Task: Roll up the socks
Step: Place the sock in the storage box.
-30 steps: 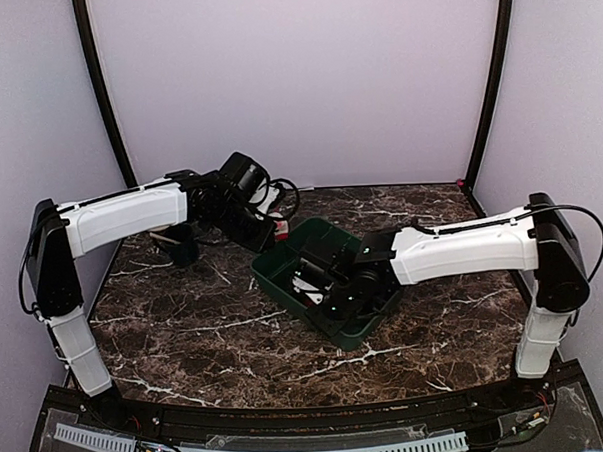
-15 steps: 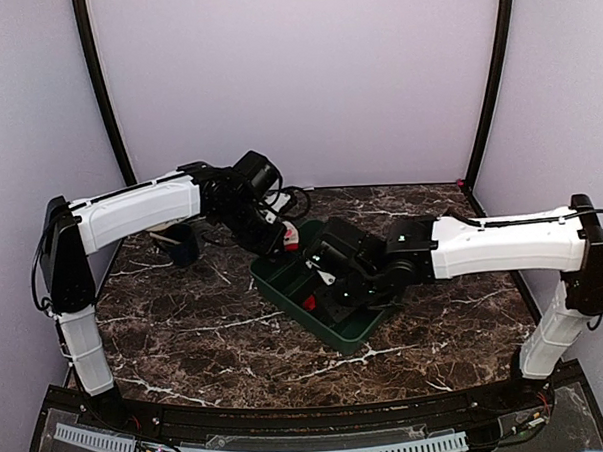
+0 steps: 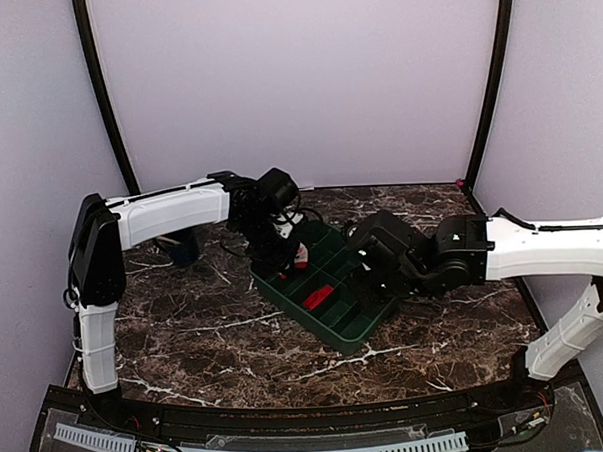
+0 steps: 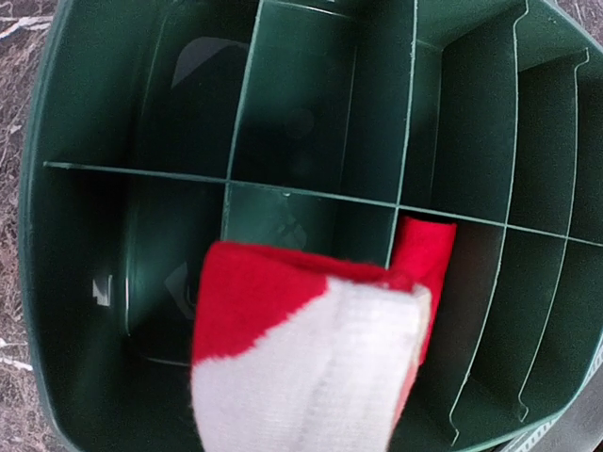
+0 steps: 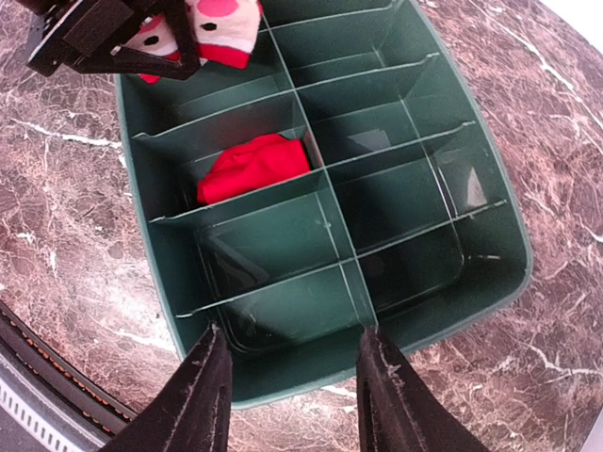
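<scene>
My right pincer (image 5: 292, 334) hangs released, jaws apart, above the near wall of the green divided tray (image 5: 283, 377) on the marble tabletop (image 5: 57, 188). Beyond it, the plain red sock (image 5: 252, 168) lies rolled in 1 of the middle compartments. Farthest off, my left pincer (image 3: 291, 251) is clenched on the rolled white-and-pink cuffed sock (image 4: 311, 367), holding it over the tray's far end.

Two socks on show: one plain red sock (image 5: 252, 168) left of centre, one white-and-pink sock (image 5: 221, 24) at upper left. One green divided tray (image 5: 292, 372). Two robot arms: left arm (image 3: 171, 212), right arm (image 3: 548, 247).
</scene>
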Action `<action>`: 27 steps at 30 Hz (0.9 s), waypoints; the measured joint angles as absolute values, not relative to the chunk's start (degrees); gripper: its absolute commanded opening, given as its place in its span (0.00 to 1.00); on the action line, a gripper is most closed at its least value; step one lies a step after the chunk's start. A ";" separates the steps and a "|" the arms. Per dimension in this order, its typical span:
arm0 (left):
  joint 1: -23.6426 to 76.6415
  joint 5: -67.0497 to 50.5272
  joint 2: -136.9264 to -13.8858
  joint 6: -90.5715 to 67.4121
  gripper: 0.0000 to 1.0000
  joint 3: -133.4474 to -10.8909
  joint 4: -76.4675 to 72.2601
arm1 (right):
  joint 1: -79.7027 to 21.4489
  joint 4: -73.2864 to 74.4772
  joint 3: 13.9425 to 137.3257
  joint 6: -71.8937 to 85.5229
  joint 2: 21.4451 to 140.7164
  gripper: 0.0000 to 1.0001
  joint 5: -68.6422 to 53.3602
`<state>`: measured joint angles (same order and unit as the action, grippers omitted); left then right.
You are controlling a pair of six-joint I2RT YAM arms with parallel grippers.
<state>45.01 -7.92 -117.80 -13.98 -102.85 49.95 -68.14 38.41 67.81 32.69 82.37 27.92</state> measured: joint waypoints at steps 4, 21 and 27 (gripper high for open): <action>45.50 -8.16 -118.78 -14.83 0.01 -103.88 50.54 | -67.53 37.76 65.89 33.50 80.12 0.42 28.16; 47.16 -6.66 -122.04 -18.74 0.01 -104.09 51.57 | -66.59 35.75 62.02 33.74 76.53 0.43 27.88; 47.16 -4.86 -122.04 -19.70 0.01 -104.25 51.92 | -66.52 35.42 60.69 33.74 75.46 0.43 27.44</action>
<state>47.16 -4.86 -122.04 -19.70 -104.25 51.92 -66.52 35.42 60.69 33.74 75.46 27.44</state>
